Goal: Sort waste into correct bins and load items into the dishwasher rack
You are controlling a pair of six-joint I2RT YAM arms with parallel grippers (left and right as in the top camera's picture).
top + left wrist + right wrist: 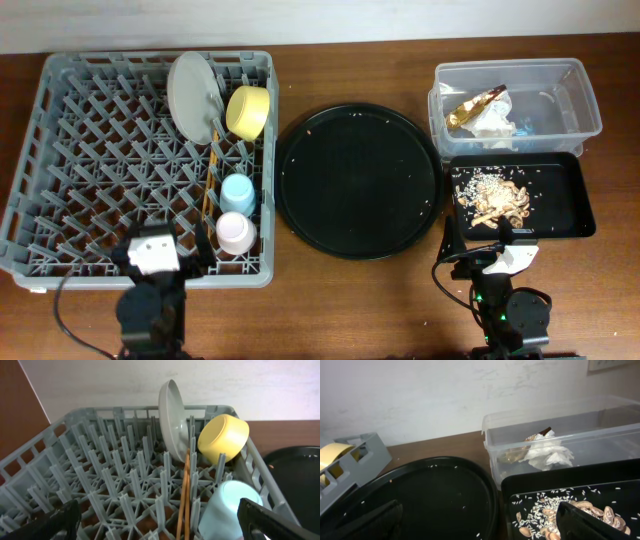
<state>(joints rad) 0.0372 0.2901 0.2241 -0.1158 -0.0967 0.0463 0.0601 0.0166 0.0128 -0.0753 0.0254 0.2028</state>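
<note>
— Five items are sitting in the dishwasher rack [90, 150]: we are seeing the plate [193, 95], yellow bowl [248, 110], light-blue cup [238, 193], pink cup [236, 232] and chopsticks [211, 175].
— We are also seeing crumpled paper [482, 112] lying in the clear tub [590, 100], food scraps [495, 195] in the black tray [575, 195]. The left gripper [162, 522] and right gripper [480, 522] are gaping, holding nothing.

Wooden table [360, 300] carries the rack [100, 150], round tray [360, 180] (centre), clear tub [562, 105] and black tray [560, 195]
</note>
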